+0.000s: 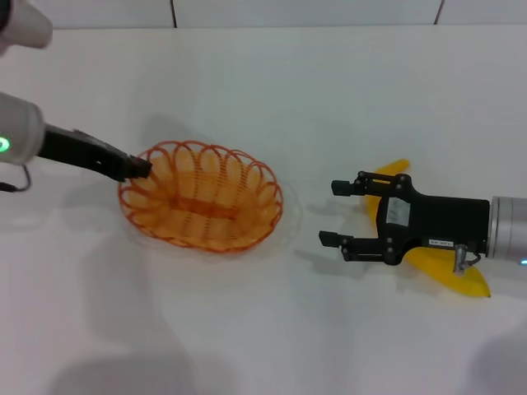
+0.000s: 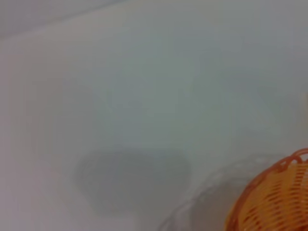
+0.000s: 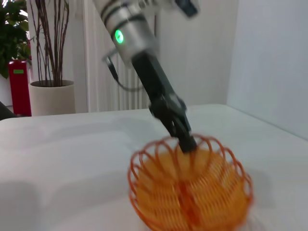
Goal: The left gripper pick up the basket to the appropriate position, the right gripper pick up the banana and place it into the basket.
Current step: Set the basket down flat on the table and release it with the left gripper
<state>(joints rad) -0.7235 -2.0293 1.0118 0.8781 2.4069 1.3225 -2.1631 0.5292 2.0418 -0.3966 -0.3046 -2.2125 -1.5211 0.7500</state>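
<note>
The orange wire basket (image 1: 202,206) is held tilted just off the white table, left of centre, and holds nothing. My left gripper (image 1: 137,168) reaches in from the left and is shut on the basket's left rim; the right wrist view shows it (image 3: 186,142) pinching the rim of the basket (image 3: 188,197). A part of the basket (image 2: 276,202) shows in the left wrist view. The yellow banana (image 1: 440,268) lies on the table at the right. My right gripper (image 1: 336,214) is open and empty, held over the banana, fingers pointing at the basket.
The white table (image 1: 272,90) ends at a wall at the far side. Beyond the table, the right wrist view shows a potted plant (image 3: 50,94), a red object (image 3: 18,86) and a radiator.
</note>
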